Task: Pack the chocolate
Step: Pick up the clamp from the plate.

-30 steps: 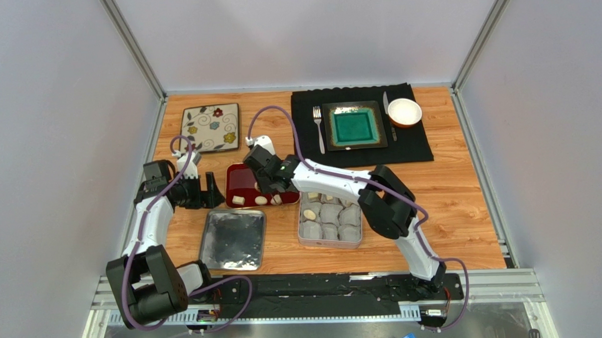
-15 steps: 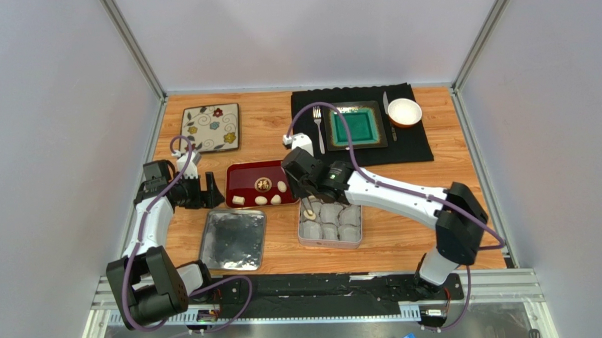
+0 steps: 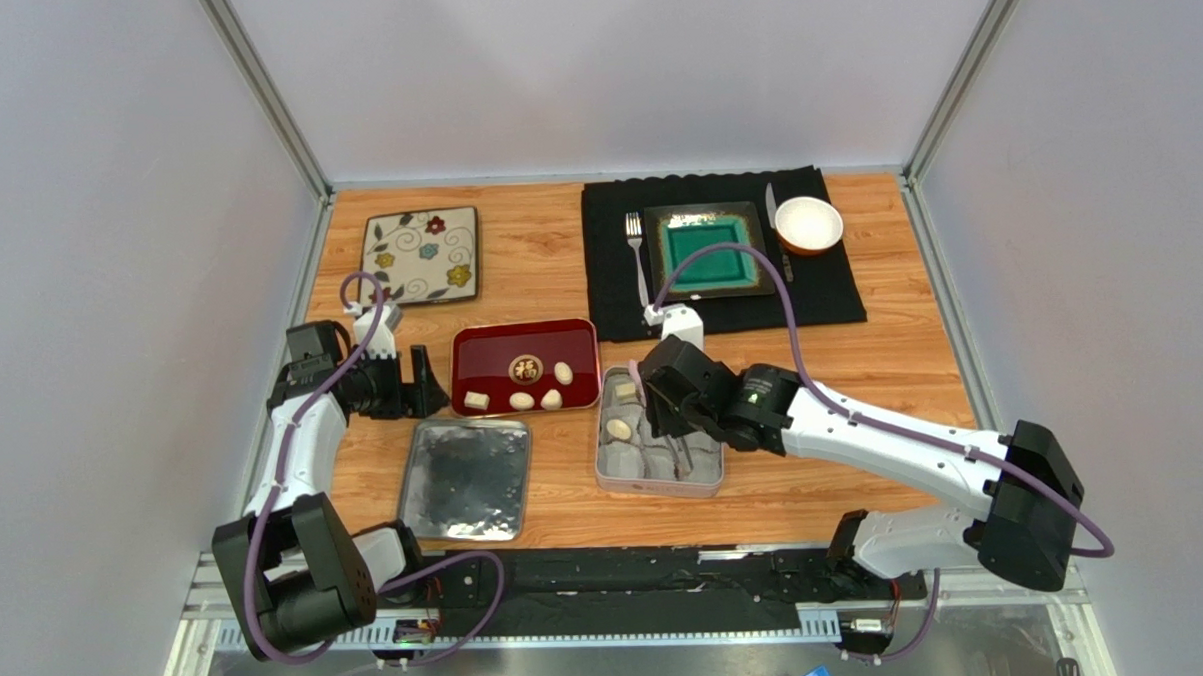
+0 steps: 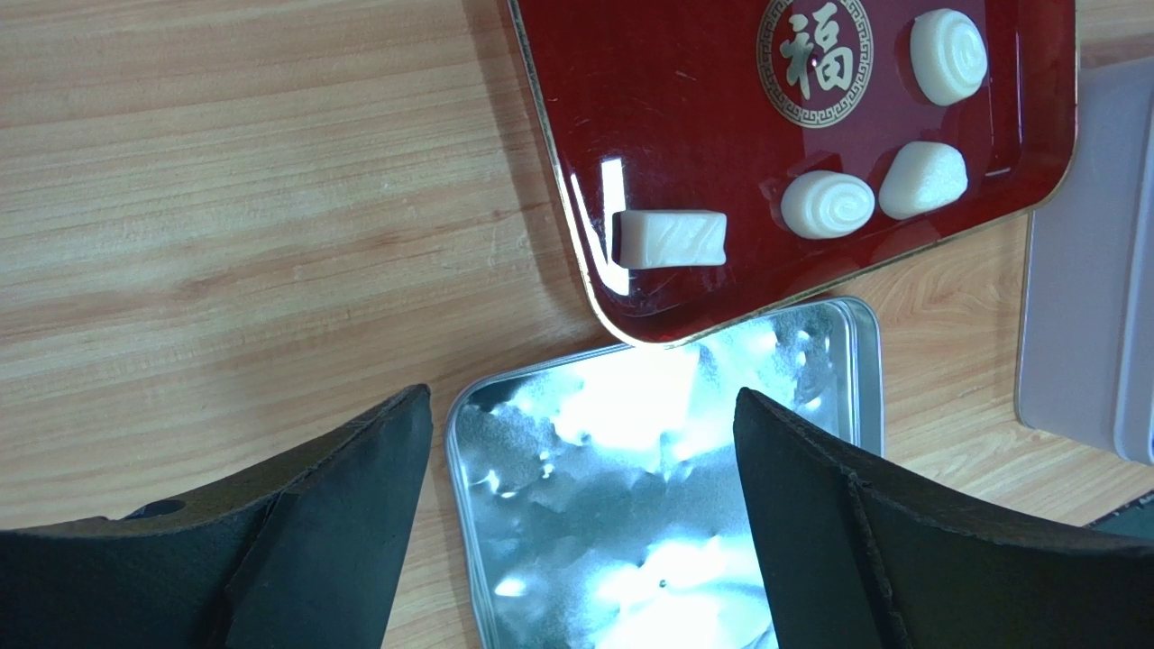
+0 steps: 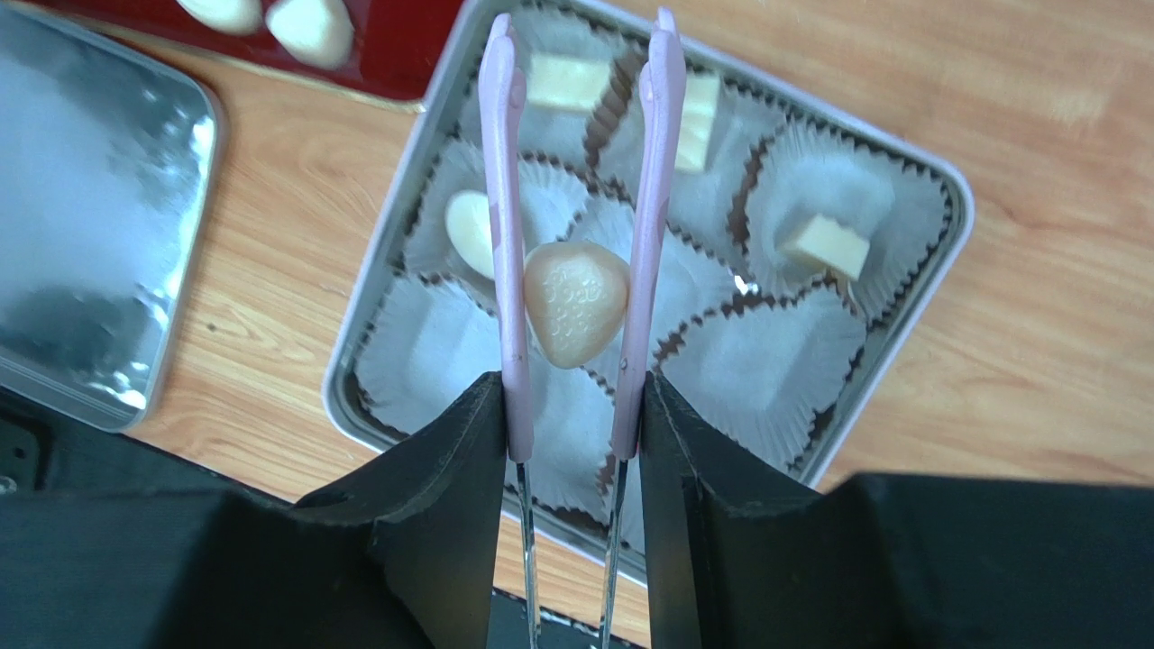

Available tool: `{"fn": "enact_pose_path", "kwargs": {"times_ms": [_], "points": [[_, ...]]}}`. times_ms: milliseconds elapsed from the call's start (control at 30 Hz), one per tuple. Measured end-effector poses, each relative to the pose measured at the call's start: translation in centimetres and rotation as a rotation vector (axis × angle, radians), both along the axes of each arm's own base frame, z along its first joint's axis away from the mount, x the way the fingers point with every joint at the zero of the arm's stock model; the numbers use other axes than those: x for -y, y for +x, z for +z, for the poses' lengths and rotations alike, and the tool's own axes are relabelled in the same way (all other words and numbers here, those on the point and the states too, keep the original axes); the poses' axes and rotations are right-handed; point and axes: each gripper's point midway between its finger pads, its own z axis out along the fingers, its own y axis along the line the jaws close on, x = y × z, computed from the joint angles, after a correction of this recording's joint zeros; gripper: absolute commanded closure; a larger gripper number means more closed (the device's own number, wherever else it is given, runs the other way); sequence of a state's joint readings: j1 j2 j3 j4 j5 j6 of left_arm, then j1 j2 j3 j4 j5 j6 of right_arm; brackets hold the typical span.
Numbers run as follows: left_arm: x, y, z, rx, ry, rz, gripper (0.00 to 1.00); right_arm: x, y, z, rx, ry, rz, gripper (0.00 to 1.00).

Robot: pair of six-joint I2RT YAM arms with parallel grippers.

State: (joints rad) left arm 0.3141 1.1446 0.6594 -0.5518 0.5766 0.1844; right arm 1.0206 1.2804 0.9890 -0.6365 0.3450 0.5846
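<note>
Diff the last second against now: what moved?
The right gripper, shut on the pink tongs pinching a chocolate, swung right from over the red tray to above the tin of paper cups. Left gripper stays open by the tray; the four chocolates left in the tray and the silver lid did not move.

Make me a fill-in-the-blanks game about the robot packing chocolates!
The red tray holds ____ chocolates.
The ____ arm's fingers grip the tongs.
The tongs pinch ____ chocolate above the tin.
The left fingers are open and hold ____.
Missing words: four, right, one, nothing.
</note>
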Motion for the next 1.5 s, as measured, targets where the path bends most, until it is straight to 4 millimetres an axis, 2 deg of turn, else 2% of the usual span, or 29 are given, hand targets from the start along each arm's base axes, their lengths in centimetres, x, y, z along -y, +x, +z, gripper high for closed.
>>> {"fn": "enact_pose_path", "kwargs": {"times_ms": [133,267,400,500,633,800,1500], "points": [[0.1,-0.1,0.2,0.0,-0.007,-0.003,0.11,1.3,-1.4,-1.8,-0.038,-0.028,-0.002,0.92],[0.3,0.0,0.3,0.004,-0.015,-0.006,0.12,1.8,-1.8,-2.4,-0.048,-0.032,-0.006,0.92],[0.3,0.0,0.3,0.004,-0.016,-0.007,0.12,1.7,-1.9,-2.4,-0.051,-0.024,-0.009,0.87],[0.3,0.0,0.3,0.003,-0.017,-0.007,0.12,1.5,-1.9,-2.4,-0.051,-0.015,-0.006,0.77],[0.3,0.1,0.6,0.008,-0.015,-0.007,0.12,1.1,-1.9,-2.7,-0.057,-0.006,-0.003,0.7],[0.2,0.3,0.9,0.017,-0.012,-0.007,0.12,1.0,-1.9,-3.0,-0.06,-0.008,-0.005,0.65],[0.1,0.6,1.3,0.028,-0.008,-0.007,0.12,0.7,-1.7,-3.1,-0.055,0.005,-0.012,0.56]]}}
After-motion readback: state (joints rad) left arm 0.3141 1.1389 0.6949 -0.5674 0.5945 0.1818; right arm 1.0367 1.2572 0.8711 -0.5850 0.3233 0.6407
